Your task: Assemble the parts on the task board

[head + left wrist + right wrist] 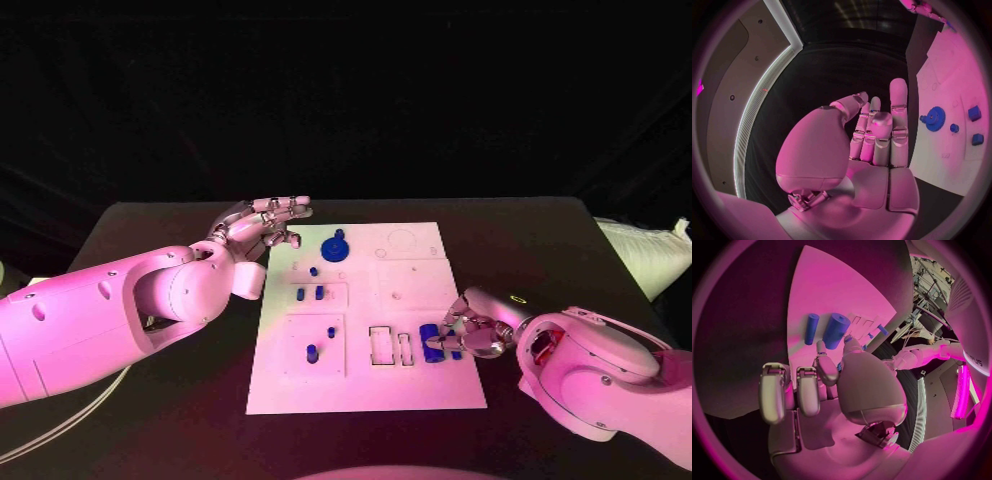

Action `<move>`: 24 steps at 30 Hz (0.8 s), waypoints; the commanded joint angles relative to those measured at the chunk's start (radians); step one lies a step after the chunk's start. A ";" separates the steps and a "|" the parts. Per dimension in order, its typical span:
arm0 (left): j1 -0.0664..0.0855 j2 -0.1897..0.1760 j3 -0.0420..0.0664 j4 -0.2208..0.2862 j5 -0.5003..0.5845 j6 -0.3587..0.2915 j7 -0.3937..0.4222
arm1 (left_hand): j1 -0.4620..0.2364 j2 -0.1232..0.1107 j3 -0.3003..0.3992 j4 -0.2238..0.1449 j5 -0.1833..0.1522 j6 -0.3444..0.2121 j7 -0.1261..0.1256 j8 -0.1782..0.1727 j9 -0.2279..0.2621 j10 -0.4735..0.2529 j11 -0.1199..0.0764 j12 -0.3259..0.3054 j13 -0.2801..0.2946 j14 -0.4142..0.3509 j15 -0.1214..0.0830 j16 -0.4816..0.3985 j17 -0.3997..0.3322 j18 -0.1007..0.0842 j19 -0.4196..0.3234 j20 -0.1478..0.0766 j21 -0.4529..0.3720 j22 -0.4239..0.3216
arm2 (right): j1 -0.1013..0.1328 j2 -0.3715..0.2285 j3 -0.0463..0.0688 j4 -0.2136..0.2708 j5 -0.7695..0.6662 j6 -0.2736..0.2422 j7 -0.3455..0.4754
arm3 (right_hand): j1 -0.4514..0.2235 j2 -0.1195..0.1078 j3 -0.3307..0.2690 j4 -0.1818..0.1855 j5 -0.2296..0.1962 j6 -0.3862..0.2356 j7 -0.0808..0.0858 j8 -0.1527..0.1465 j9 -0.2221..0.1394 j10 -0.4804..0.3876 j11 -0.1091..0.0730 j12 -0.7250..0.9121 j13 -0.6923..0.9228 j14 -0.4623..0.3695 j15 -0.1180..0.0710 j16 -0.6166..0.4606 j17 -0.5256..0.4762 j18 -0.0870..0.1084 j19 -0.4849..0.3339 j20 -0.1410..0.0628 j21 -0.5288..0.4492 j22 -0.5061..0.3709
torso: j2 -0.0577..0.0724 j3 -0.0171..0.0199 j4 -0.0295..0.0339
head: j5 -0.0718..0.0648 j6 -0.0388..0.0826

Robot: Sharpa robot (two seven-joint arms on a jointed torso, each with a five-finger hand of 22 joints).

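- Task board [368,385]: a white plate lying flat in the middle of the black surface [548,240], its long side running away from the robot.
- Blue gear [335,247]: sits on the far-left part of the board, with small blue pegs [310,293] standing in a recessed square just nearer than it; the left wrist view shows the same gear [934,118] beside small blue pieces.
- Two more blue pegs [320,342] stand in the larger square recess on the near-left part of the board.
- Left hand [267,225]: hovers over the surface at the board's far-left corner, just beside the gear, holding nothing. In the left wrist view its fingers [898,107] are mostly straight and close together, the thumb bent across in front of them.
- Right hand [469,330]: hovers over the board's right edge, beside the rectangular slots [392,346].
- Blue cylinder [836,330]: the thicker of two blue parts lying side by side on the board just in front of the right hand, with a thinner blue rod [811,328] next to it. The fingers [820,370] are curled in near the cylinder; whether they actually grip it cannot be told.
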State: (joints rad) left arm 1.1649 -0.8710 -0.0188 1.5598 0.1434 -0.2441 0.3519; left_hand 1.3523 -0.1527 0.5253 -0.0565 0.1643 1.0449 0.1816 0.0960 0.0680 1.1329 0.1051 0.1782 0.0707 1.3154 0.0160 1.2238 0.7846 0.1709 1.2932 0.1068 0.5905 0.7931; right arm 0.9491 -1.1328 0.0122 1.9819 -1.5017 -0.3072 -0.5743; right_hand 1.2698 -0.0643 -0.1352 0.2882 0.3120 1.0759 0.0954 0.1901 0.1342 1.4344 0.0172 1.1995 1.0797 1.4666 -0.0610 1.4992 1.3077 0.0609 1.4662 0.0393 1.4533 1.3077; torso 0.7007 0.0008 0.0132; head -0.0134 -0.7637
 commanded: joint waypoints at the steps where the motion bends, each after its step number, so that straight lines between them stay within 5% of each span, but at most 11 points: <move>1: 0.001 0.001 0.000 0.002 0.003 0.020 0.003 | 0.002 0.009 -0.008 0.000 -0.005 -0.004 0.001 0.001 -0.001 -0.008 0.001 0.002 -0.001 -0.007 -0.001 -0.004 -0.001 0.010 -0.006 0.001 -0.005 -0.001 | -0.005 0.008 0.000 -0.005 -0.049 0.032 -0.011 | 0.001 0.007 -0.008 0.000 -0.001 -0.001 -0.005 0.005 0.002 0.018 -0.009 0.098 0.222 0.082 -0.001 0.005 0.135 -0.021 0.037 0.003 0.005 0.095 | 0.000 -0.0003 0.0004 | 0.000 -0.001; 15: 0.001 0.000 0.000 0.001 0.003 0.021 0.001 | 0.002 0.009 -0.008 0.000 -0.005 -0.004 0.001 0.001 -0.001 -0.008 0.001 0.002 -0.001 -0.007 -0.001 -0.004 -0.001 0.010 -0.006 0.001 -0.005 -0.001 | -0.039 0.069 -0.001 -0.057 -0.087 0.088 -0.016 | 0.007 0.013 -0.013 -0.002 -0.002 0.002 -0.007 0.012 0.010 0.020 -0.010 0.103 0.231 0.083 -0.002 0.007 0.139 -0.021 0.038 0.002 0.007 0.097 | 0.000 -0.0006 0.0006 | 0.008 -0.008; 24: 0.001 0.000 0.000 0.002 0.003 0.025 -0.002 | 0.002 0.009 -0.008 0.000 -0.005 -0.004 0.001 0.001 -0.001 -0.008 0.001 0.002 -0.001 -0.007 -0.001 -0.004 -0.001 0.010 -0.006 0.001 -0.005 -0.001 | -0.046 0.084 0.000 -0.069 -0.094 0.026 -0.023 | 0.042 0.040 -0.009 -0.012 0.053 0.026 -0.018 0.037 0.033 0.026 -0.020 0.118 0.255 0.083 -0.010 0.010 0.143 -0.022 0.040 -0.004 0.011 0.103 | -0.001 -0.0017 -0.0002 | 0.009 -0.006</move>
State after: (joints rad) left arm 1.1650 -0.8719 -0.0194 1.5592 0.1434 -0.2410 0.3483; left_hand 1.3523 -0.1527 0.5253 -0.0565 0.1644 1.0449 0.1816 0.0960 0.0680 1.1329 0.1051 0.1782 0.0708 1.3154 0.0160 1.2238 0.7848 0.1709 1.2932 0.1068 0.5905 0.7933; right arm 0.9145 -1.0496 0.0219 1.9250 -1.5870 -0.2943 -0.5734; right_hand 1.2952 -0.0389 -0.1459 0.2853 0.3599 1.0978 0.0778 0.2240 0.1650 1.4390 0.0182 1.2036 1.0896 1.4656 -0.0617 1.5028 1.3074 0.0501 1.4662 0.0394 1.4592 1.3075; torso 0.7002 -0.0009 0.0138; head -0.0047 -0.7705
